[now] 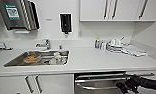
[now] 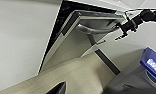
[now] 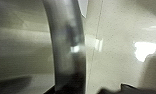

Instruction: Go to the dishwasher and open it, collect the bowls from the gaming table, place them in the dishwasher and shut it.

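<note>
The dishwasher (image 1: 100, 83) sits under the white counter, and its stainless-steel door (image 2: 69, 47) is tilted partly open from the top, with a dark gap behind it. My right gripper (image 1: 126, 87) is open at the right end of the bar handle (image 2: 94, 29), and the black arm comes in from the right. The same handle (image 3: 66, 47) runs large and close through the right wrist view. A dark piece of my left gripper (image 2: 56, 88) shows low down, facing the door from the side.
A steel sink (image 1: 11, 62) with a tap (image 1: 45, 44) holds dishes, one with orange contents (image 1: 31, 58). Bottles and clutter (image 1: 111, 45) stand at the back right of the counter (image 1: 94, 60). White cabinet doors (image 1: 31, 85) are left of the dishwasher.
</note>
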`<state>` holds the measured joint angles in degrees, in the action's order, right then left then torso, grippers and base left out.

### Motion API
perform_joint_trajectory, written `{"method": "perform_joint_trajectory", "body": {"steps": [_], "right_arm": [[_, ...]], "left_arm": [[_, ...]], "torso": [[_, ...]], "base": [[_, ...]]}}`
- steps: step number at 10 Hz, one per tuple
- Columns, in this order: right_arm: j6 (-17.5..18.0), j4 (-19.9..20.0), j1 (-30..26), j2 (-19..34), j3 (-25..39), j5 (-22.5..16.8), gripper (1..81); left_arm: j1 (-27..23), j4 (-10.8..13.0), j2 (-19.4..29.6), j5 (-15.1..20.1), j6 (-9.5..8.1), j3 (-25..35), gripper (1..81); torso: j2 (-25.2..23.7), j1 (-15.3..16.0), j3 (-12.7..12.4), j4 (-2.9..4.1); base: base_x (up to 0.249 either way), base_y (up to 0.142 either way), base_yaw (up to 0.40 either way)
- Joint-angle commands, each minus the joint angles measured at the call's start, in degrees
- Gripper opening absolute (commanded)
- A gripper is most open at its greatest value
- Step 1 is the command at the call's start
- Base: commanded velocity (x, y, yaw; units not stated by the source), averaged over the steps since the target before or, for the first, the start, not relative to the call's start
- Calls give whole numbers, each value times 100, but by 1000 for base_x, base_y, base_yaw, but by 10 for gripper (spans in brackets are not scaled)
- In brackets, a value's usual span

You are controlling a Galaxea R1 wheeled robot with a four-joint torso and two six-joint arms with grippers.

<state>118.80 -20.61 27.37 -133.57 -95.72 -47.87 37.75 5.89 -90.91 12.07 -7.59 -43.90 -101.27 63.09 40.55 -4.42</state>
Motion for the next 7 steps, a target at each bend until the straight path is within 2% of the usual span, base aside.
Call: {"method": "perform_joint_trajectory", "body": {"steps": [1, 6, 7], "right_arm": [[38, 145, -464, 285, 55, -838, 811], [38, 145, -420, 310, 116, -750, 811], [38, 172, -350, 355, 169, -495, 811]], "left_arm": [[-431, -44, 142, 111, -5, 65, 811], [-431, -44, 37, 120, -5, 21, 811], [-431, -35, 37, 129, -5, 21, 811]], "torso": [[0, 0, 0, 0], [2, 6, 0, 0], [2, 6, 2, 0]], "base": [[-64, 0, 0], [-71, 0, 0], [-73, 0, 0]]}}
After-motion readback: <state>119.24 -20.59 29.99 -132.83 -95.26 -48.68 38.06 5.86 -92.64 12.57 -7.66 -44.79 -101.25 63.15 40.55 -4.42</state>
